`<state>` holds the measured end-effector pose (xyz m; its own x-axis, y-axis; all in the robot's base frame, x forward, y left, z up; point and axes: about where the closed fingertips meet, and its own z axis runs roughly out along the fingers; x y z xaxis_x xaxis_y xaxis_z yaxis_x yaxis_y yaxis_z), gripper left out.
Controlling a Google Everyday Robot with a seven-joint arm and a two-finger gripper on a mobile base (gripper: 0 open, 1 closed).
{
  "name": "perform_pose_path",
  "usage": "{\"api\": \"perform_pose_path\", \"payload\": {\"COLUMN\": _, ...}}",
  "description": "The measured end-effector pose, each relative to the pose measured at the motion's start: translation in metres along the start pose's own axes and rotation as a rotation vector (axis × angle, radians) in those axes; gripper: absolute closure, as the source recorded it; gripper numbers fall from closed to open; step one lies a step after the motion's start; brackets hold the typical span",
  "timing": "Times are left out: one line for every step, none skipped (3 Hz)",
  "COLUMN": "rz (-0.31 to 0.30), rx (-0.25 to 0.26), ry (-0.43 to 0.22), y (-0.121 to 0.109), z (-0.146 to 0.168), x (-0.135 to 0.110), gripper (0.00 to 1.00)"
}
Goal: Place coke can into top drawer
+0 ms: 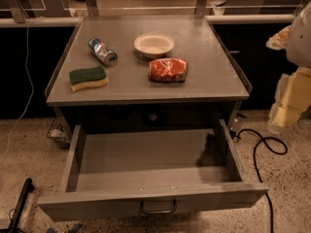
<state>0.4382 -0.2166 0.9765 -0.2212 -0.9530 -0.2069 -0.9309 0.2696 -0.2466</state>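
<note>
The coke can (167, 70), red-orange and dented, lies on its side on the grey cabinet top (214, 76), right of the middle. The top drawer (97, 205) is pulled fully out below it, wide and shallow, with nothing in it. Its curved metal handle (158, 208) is on the front. My gripper (287, 106) hangs at the far right edge of the view, to the right of the cabinet and apart from the can, well above the cabinet's top. It holds nothing that shows.
On the cabinet top are also a silver-and-blue can (102, 51) lying on its side, a white bowl (154, 44) and a green-and-yellow sponge (88, 78). A black cable (260, 147) loops on the floor at the right. A black bar (19, 200) stands at the lower left.
</note>
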Motion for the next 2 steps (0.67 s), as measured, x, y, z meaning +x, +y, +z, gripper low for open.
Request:
{"api": "perform_pose_path", "payload": {"rz": 0.000, "rx": 0.000, "ry": 0.000, "y": 0.000, "z": 0.000, "x": 0.000, "gripper": 0.00}}
{"api": "perform_pose_path", "payload": {"rz": -0.042, "rx": 0.035, "ry": -0.040, "y": -0.020, "z": -0.003, "x": -0.005, "gripper": 0.00}}
